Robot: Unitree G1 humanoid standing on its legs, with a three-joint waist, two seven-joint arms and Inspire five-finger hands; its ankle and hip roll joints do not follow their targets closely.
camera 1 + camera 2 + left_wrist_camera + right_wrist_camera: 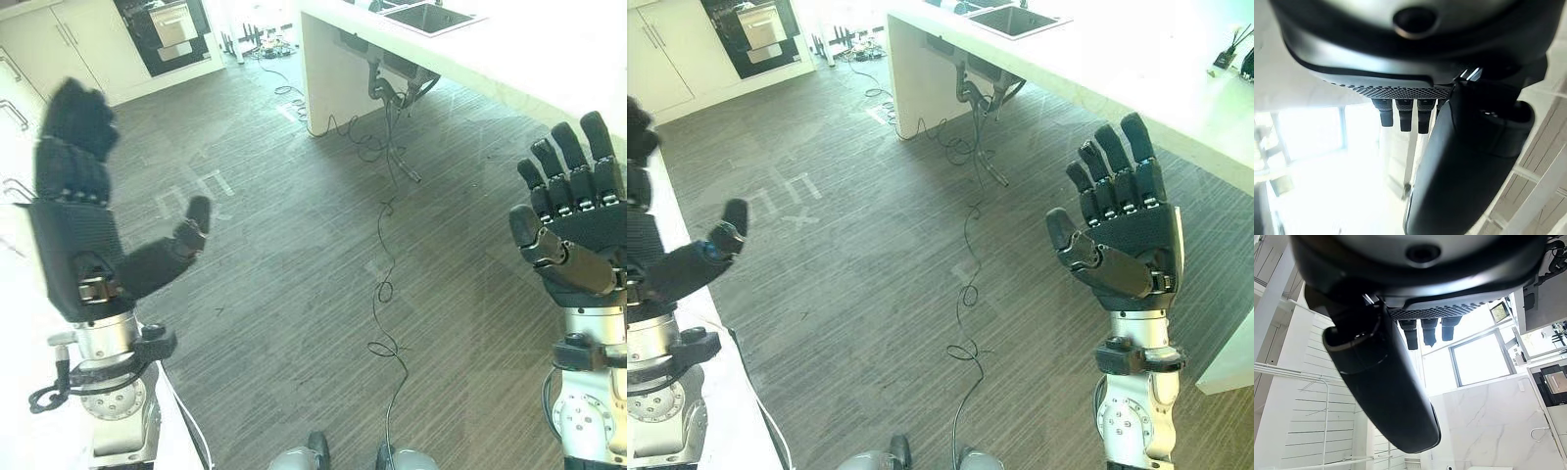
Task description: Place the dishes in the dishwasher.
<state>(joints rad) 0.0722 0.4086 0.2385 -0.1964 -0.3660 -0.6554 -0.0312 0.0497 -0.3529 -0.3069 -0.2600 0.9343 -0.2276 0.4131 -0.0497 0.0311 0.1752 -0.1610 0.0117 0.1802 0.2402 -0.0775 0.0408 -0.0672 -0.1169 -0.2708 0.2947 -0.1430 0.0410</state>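
"Dishes: where do they lie?"
"I cannot tell. Both hands are raised over the grey wood-plank floor (294, 294), well apart from each other."
"How does the left hand (76, 250) stand?"
"Wide: its fingers point straight up and its thumb juts out to the side, with nothing between them."
"And the right hand (1136, 245)?"
"Also wide, with its palm turned towards me, its fingers upright and slightly spread, and its thumb out; it grips nothing."
"What stands around them?"
"A long white surface (529, 59) runs beyond the right hand, with a steel sink (431, 17) set into it. Far off by the white cupboards (59, 49) is a dark built-in oven (167, 29)."
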